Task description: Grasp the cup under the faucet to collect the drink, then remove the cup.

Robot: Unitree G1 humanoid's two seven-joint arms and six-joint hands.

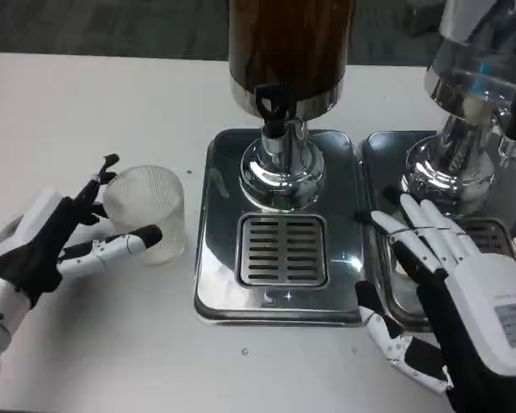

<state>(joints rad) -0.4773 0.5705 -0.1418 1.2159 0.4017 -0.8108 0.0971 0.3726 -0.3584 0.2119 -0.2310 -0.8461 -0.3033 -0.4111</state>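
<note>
A clear ribbed cup (150,202) stands on the white table, left of the steel drip tray (217,284) and away from the faucet. My left hand (45,243) is open around it from the left: the thumb lies across the cup's front wall and the fingers reach behind its left rim, but it does not grip the cup. I cannot tell if there is liquid inside. The black faucet (273,105) hangs from a dark brown drink tank (288,43) above the slotted grate (282,249). My right hand (460,292) hovers at the tray's right edge with its fingers spread and holding nothing.
A second dispenser (469,82) with a clear tank stands at the back right on its own steel tray (385,153), partly under my right hand. Bare white table lies to the left and front of the cup.
</note>
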